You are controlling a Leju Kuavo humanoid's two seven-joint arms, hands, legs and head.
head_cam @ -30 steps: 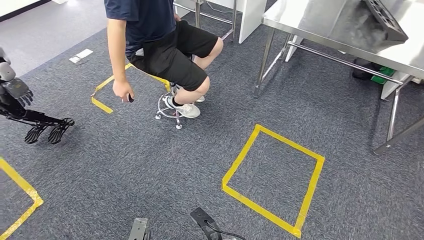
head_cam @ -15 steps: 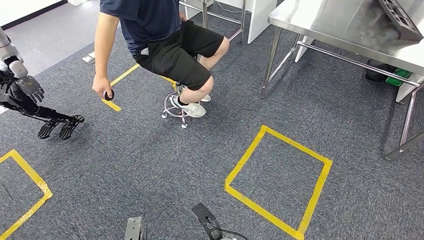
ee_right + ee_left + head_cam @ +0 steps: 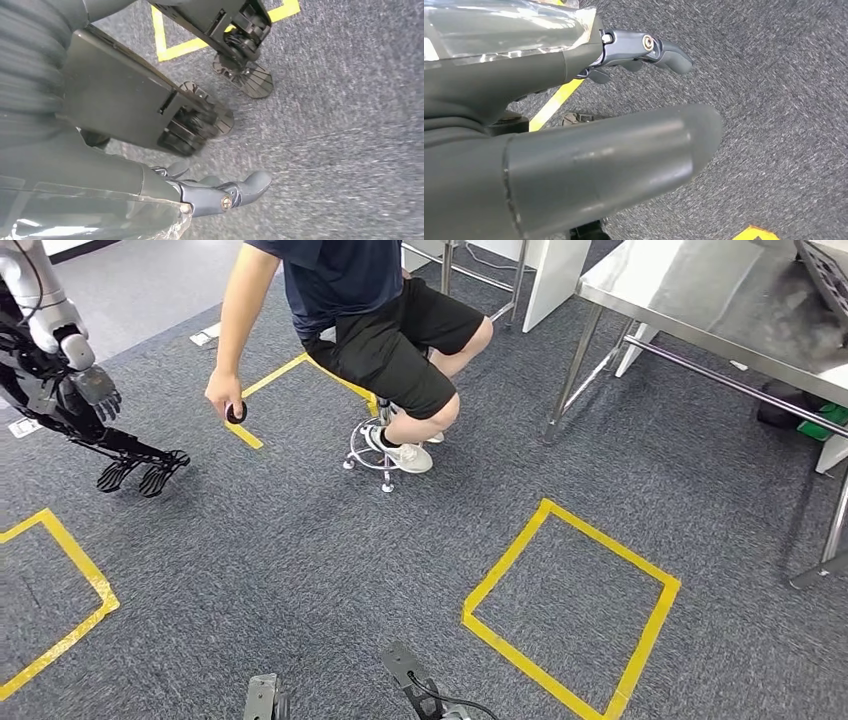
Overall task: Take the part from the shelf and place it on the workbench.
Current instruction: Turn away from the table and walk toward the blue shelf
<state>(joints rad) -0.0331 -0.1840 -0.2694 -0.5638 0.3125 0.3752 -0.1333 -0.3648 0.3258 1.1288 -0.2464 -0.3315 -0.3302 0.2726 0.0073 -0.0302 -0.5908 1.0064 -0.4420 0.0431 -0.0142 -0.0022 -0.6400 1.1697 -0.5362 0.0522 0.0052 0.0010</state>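
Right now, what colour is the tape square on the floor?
Yellow. The tape square lies on grey carpet, clearest in the head view.

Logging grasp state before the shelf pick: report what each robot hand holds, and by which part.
Nothing is held: the left hand and the right hand both hang empty above the carpet.

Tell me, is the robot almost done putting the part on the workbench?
Not yet; nothing looks done. In hand: nothing. The left hand and right hand hang above the grey carpet, fingers apart, holding no part. Left to do: fetch the part from the shelf and set it on the shiny steel workbench ahead on the right.
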